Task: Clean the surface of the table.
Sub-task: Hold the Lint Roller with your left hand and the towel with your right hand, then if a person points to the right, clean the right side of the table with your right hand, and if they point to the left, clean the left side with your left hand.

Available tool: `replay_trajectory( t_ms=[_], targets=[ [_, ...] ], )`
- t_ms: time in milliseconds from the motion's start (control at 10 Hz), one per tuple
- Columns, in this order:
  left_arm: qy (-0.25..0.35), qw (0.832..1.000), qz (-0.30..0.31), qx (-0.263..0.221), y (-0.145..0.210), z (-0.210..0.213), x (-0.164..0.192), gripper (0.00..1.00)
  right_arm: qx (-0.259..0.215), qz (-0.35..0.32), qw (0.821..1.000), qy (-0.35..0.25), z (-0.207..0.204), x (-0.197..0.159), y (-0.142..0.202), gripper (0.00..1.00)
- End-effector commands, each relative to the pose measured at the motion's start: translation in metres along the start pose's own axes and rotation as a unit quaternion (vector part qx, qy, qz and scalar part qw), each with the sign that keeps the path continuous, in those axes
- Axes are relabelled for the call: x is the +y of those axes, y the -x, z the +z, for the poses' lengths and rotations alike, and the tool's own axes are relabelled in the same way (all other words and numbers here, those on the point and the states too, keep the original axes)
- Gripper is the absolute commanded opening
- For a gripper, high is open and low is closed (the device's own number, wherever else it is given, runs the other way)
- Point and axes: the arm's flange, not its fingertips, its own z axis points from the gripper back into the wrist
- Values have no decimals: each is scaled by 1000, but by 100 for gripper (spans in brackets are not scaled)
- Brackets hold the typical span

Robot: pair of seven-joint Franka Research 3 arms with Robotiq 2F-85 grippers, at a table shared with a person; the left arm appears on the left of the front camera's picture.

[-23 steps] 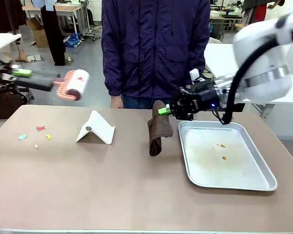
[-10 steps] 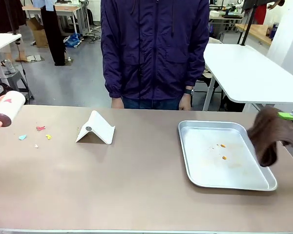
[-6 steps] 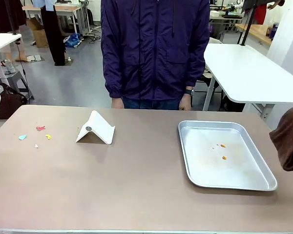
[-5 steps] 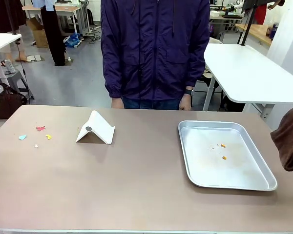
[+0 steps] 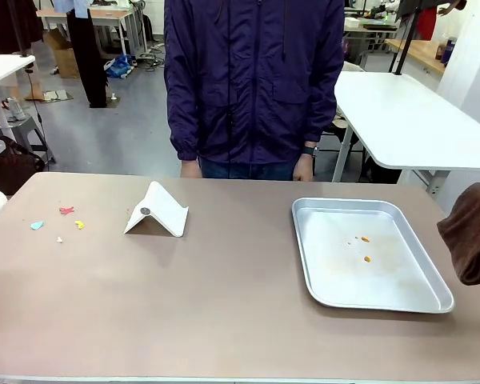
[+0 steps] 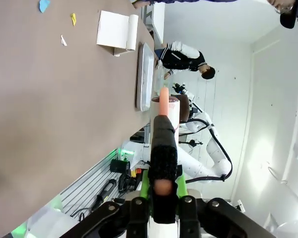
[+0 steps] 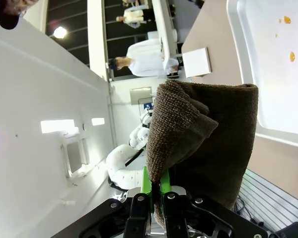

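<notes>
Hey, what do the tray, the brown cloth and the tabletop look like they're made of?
Tray: likely metal, brushed silver, with soft reflections on its rolled rim. Cloth: thick terry-like fabric, its looped nap visible in the right wrist view. Table: smooth matte taupe top, perhaps laminate; no grain shows.

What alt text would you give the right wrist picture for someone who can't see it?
The right claw pinches a folded brown cloth. Beyond it lie a brown table and a metal tray holding a few orange crumbs.

The wide rectangular matte brownish-taupe table (image 5: 224,304) stands before the purple-jacketed person (image 5: 252,80), small coloured scraps (image 5: 60,224) strewn on its left end
</notes>
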Motion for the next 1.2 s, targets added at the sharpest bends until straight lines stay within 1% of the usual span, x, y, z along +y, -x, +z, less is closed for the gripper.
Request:
replay_trajectory(
  t_ms=[0, 1100],
  targets=[
    [22, 999, -1, -25, 8, 1, 3, 0, -3, 4, 1000, 2, 1, 6, 2, 0],
    [22, 999, -1, -25, 8, 1, 3, 0, -3, 4, 1000, 2, 1, 6, 2, 0]
  ],
)
